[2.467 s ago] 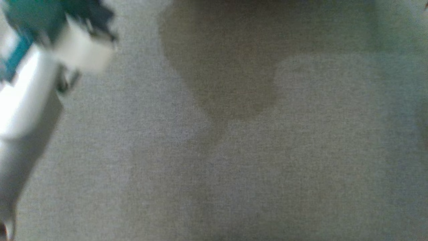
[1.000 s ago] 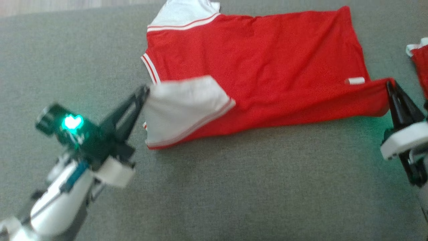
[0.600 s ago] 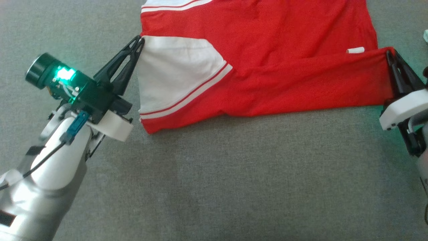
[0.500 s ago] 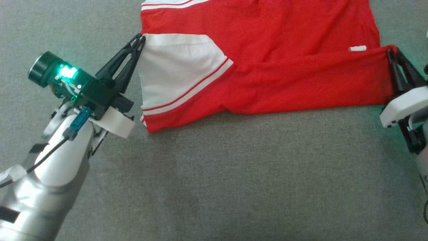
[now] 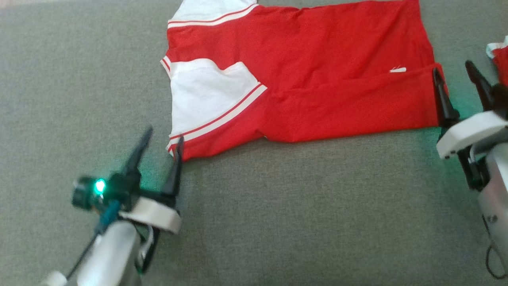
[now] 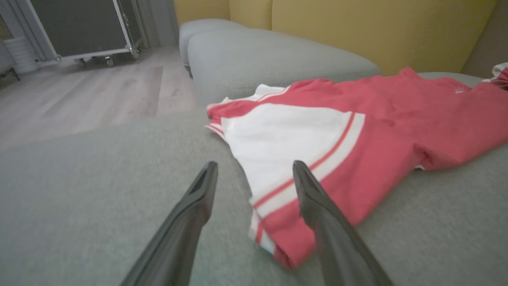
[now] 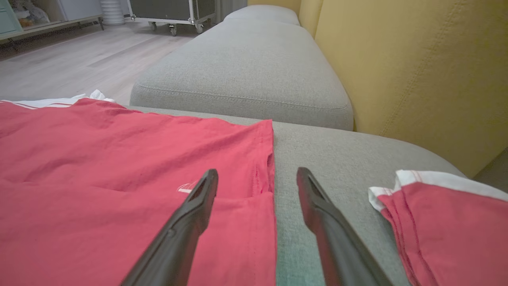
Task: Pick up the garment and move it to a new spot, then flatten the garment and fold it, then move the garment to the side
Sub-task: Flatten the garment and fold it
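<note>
The garment point(image 5: 317, 71), red with white striped sleeves, lies on the grey sofa cushion point(image 5: 278, 222), its near long edge folded over the body. My left gripper point(image 5: 164, 134) stands open at the garment's near left corner, one finger over the sleeve hem, nothing held. In the left wrist view the open left gripper point(image 6: 254, 163) straddles the edge of the white sleeve point(image 6: 285, 139). My right gripper point(image 5: 452, 66) is open at the garment's right end. In the right wrist view the right gripper point(image 7: 257, 171) spans the hem of the garment point(image 7: 119, 159).
A second red and white cloth point(image 5: 501, 55) lies just right of the right gripper, also seen as the red cloth point(image 7: 448, 222). A yellow backrest point(image 7: 416, 71) stands behind. Another grey cushion point(image 7: 246, 79) and wooden floor point(image 6: 79, 91) lie beyond.
Both grippers have opened and let go of the garment's folded edge, which now lies flat. The left gripper has drawn back to the near left corner. The camera has shifted.
</note>
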